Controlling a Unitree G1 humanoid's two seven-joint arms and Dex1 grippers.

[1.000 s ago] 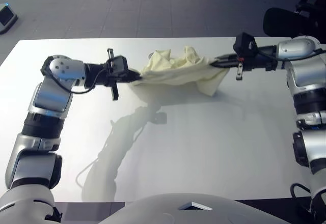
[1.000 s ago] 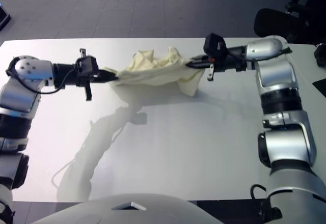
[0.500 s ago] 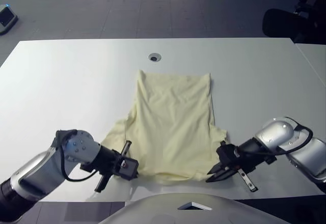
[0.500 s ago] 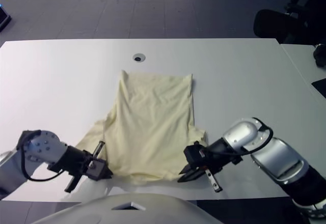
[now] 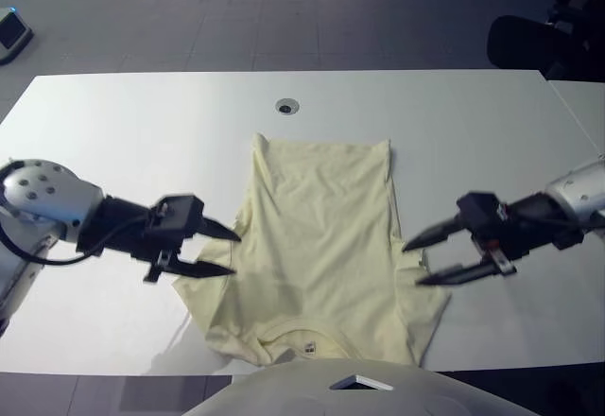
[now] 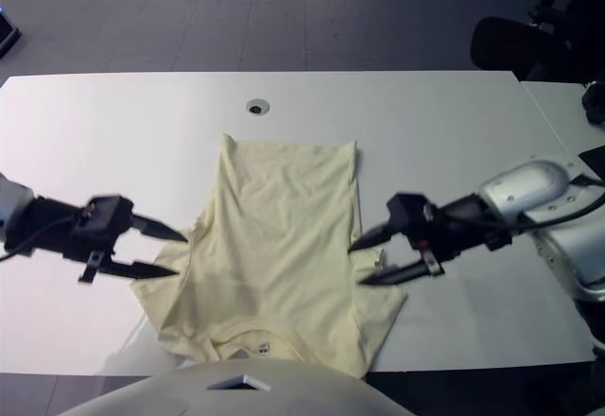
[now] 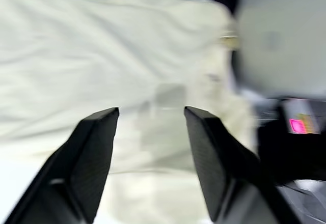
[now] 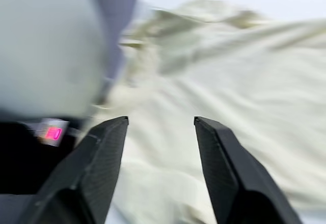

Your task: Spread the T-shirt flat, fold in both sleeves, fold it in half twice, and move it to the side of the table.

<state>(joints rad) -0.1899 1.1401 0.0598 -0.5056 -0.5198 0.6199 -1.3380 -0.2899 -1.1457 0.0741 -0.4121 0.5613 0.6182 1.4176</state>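
A pale yellow T-shirt lies spread on the white table, hem toward the far edge and collar at the near edge. Its sleeves stick out at both sides, slightly rumpled. My left gripper hovers open beside the shirt's left sleeve, fingers pointing at the cloth with nothing between them. My right gripper stands open by the right sleeve, also holding nothing. In both wrist views the open fingers frame yellow cloth beyond them.
A small round grommet hole sits in the table beyond the shirt's hem. Bare table surface stretches to the left and right of the shirt. A dark chair stands off the far right corner.
One second ago both grippers held the bunched shirt up over the far table. It was then laid out flat. Now both grippers have let go and lifted to its sides.
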